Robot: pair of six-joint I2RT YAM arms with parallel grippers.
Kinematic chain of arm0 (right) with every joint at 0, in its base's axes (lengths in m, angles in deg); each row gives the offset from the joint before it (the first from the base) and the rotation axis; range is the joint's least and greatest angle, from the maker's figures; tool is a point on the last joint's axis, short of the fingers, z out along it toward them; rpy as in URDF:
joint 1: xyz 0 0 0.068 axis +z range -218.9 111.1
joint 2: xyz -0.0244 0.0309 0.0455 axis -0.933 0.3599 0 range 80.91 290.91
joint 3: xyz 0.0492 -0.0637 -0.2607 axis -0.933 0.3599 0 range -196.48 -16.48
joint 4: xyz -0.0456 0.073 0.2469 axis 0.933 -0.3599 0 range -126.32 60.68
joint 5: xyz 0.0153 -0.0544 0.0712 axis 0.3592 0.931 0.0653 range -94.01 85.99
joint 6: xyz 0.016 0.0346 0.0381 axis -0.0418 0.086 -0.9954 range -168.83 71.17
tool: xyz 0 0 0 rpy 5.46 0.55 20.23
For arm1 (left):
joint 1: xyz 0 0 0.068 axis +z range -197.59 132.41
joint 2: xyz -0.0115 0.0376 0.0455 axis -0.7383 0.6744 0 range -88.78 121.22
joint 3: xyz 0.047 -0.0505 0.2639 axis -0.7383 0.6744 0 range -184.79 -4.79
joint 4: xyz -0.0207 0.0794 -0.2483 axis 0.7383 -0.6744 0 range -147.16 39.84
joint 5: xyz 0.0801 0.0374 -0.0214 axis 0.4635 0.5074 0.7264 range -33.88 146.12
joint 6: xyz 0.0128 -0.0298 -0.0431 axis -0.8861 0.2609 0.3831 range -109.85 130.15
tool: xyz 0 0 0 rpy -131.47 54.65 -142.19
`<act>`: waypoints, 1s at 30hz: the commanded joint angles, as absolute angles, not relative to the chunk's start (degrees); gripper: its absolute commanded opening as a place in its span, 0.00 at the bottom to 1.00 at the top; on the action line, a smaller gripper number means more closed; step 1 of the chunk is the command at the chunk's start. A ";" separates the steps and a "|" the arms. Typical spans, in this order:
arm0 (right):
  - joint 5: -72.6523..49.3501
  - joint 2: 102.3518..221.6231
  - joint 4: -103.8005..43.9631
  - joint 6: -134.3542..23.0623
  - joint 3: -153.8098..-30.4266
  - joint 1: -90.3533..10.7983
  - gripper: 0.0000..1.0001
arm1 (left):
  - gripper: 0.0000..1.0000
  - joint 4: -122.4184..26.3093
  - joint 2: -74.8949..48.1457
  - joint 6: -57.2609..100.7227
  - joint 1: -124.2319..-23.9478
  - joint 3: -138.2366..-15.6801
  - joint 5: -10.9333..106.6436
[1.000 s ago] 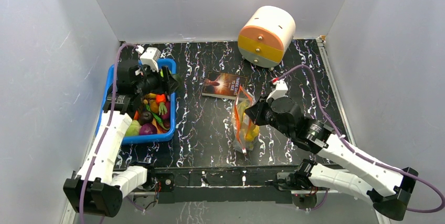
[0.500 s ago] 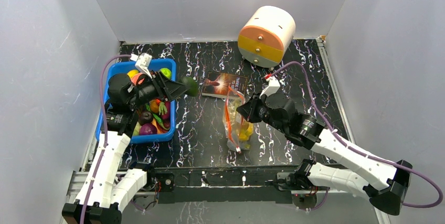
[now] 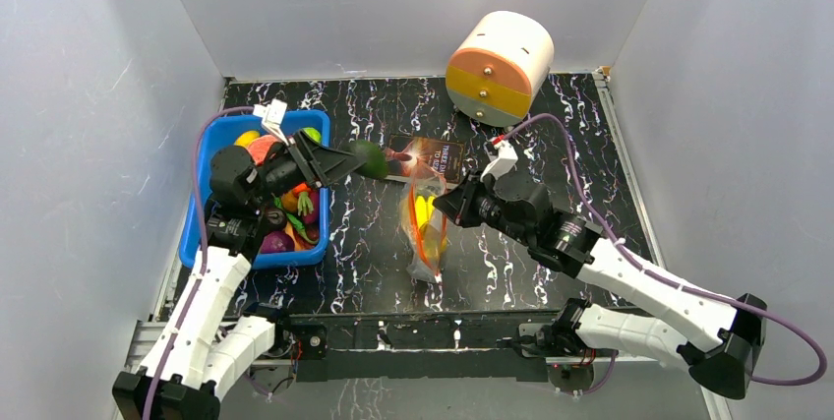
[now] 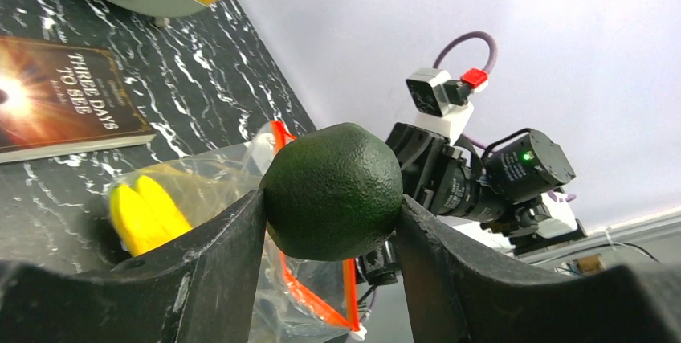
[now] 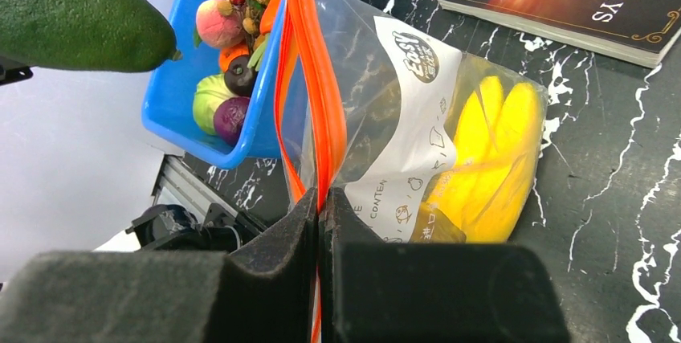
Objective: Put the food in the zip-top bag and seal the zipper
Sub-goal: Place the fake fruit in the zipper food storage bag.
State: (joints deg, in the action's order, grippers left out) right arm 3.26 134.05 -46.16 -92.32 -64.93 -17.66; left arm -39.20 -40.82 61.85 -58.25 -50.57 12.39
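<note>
Left end effector (image 4: 331, 216) clamps dark green avocado (image 4: 333, 182) between both fingers, in air between blue bin (image 3: 211, 150) and zip-top bag (image 3: 423, 233). Right end effector (image 5: 321, 206) pinched tight on orange zipper (image 5: 309, 86), holding bag upright mid-tabletop (image 3: 551, 145), zipper strips parted above grip. Yellow banana (image 5: 490, 150) inside bag. Other toy food (image 3: 280, 233) in bin. Book (image 3: 433, 156) flat behind bag.
</note>
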 commanded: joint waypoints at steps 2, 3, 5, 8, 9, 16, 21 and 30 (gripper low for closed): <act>2.01 135.04 -38.67 -93.59 -67.59 -17.75 0.00 | 0.27 -34.52 -39.45 64.37 -65.84 -49.68 16.33; 1.69 135.24 -38.27 -93.81 -67.55 -17.75 0.00 | 0.27 -34.33 -38.89 63.84 -67.53 -49.60 17.23; 0.88 135.62 -37.80 -94.18 -67.63 -17.75 0.00 | 0.27 -33.41 -37.69 63.71 -70.17 -49.19 18.42; 0.38 135.59 -37.23 -94.89 -67.17 -17.76 0.00 | 0.27 -30.46 -36.04 64.47 -73.30 -48.13 20.16; 0.15 135.52 -37.03 -95.09 -66.95 -17.77 0.00 | 0.27 -29.67 -35.14 63.72 -75.04 -47.65 21.39; -0.61 134.30 -37.05 -95.26 -66.61 -17.77 0.00 | 0.26 -30.34 -30.70 55.36 -80.75 -44.78 28.27; -0.17 133.45 -36.31 -96.58 -65.03 -17.76 0.00 | 0.52 -34.44 -30.46 52.01 -81.90 -44.78 31.01; 0.96 133.03 -36.92 -96.81 -64.44 -17.76 0.00 | 0.85 -35.79 -33.38 49.03 -82.32 -46.04 29.04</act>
State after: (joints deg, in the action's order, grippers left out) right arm -0.04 134.84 -41.46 -96.12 -64.36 -17.66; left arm -36.40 -30.00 51.58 -81.96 -44.43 30.01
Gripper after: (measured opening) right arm 0.009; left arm 0.835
